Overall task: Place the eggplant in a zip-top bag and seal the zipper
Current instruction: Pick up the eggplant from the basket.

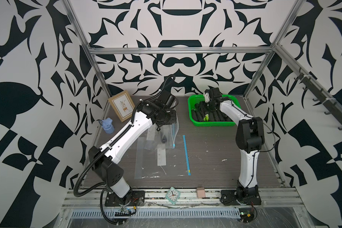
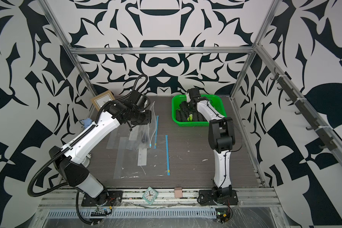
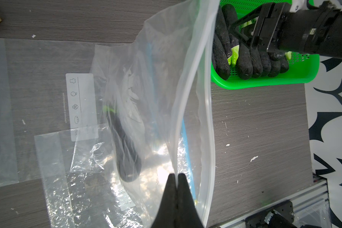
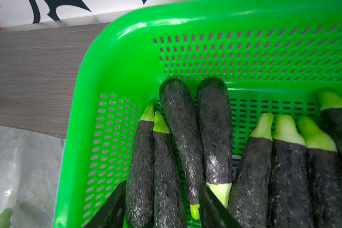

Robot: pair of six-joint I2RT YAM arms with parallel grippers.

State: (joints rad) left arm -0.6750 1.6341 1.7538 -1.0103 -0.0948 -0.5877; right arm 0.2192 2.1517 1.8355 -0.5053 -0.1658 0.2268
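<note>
Left wrist cam: L gripper (image 3: 175,177) is pinched tight on one lip of the zip-top bag (image 3: 166,88), black fingers pressed together w/ clear film between them, holding the mouth agape. Inside the bag lies one eggplant (image 3: 124,150): long, round-ended, purple-black, green cap at the end farther from my fingers. The film is thin, glossy and crinkled, w/ glare patches. The bag's lower part rests on the grey wood-grain table (image 3: 255,118), overlapping a second bag (image 1: 152,167) lying flat, clear, w/ a white label panel (image 3: 81,106) and a blue zipper strip (image 1: 186,156).

Right wrist cam: green plastic basket (image 4: 126,49), w/ shiny rim and slotted walls and floor, holds a row of eggplants (image 4: 178,118) w/ dull dark skins, whitish scuffs and pale green caps, not all pointing the same way. R gripper (image 4: 162,197) is down in the basket, fingers spread either side of approx three eggplants; I can't tell if the pads touch them. Both top views put the basket at the table's far right corner, apart from the bags.
</note>
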